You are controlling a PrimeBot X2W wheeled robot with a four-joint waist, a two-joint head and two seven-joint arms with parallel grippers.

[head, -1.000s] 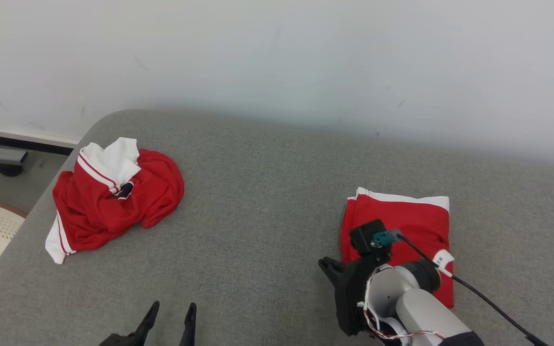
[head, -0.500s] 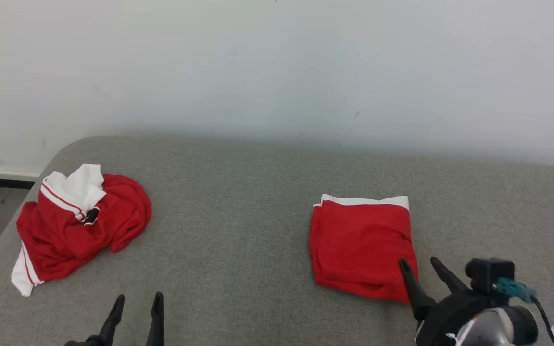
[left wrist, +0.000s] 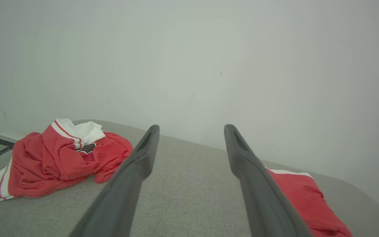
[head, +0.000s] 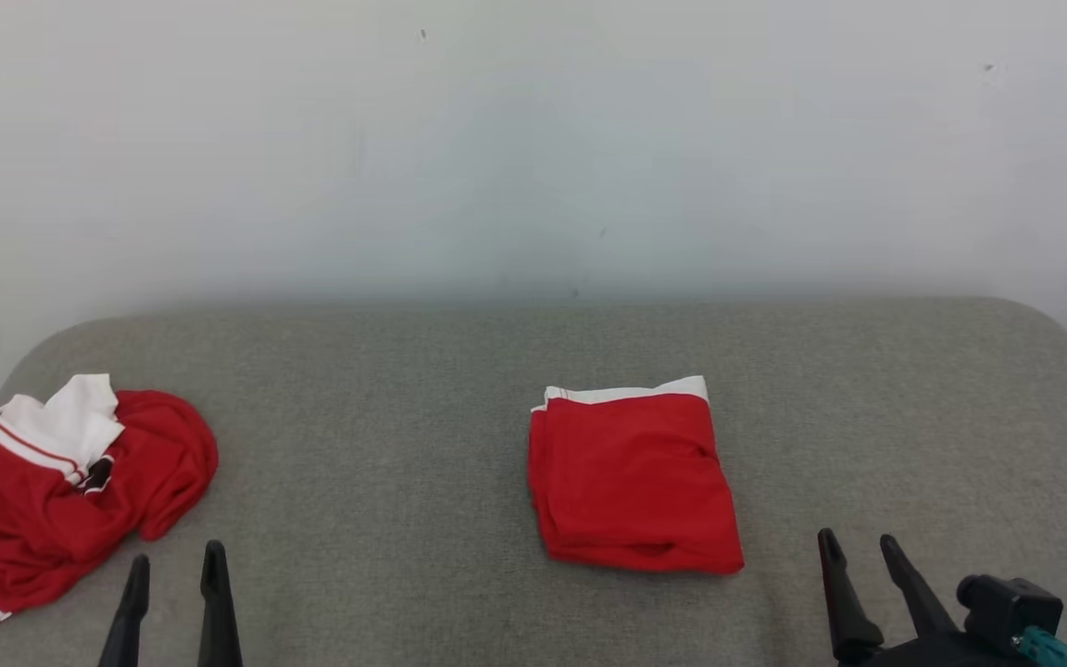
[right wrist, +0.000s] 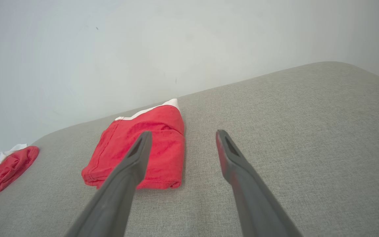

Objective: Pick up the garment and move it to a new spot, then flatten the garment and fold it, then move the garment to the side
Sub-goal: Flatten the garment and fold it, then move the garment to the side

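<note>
Nearest, the left pincer (head: 175, 556) and right pincer (head: 858, 537) both stand open and empty at the near edge of the grey tabletop (head: 385, 417). A second ago the right one was over the folded garment (head: 631, 482), and it has since drawn back clear of it. That garment lies squared mid-tabletop, so its round looks finished, and the crumpled garment (head: 61, 500) at the left is likely next.

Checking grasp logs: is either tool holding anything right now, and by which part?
Nothing is held. The left tool and right tool are both open and empty; the folded garment lies apart from both.
</note>
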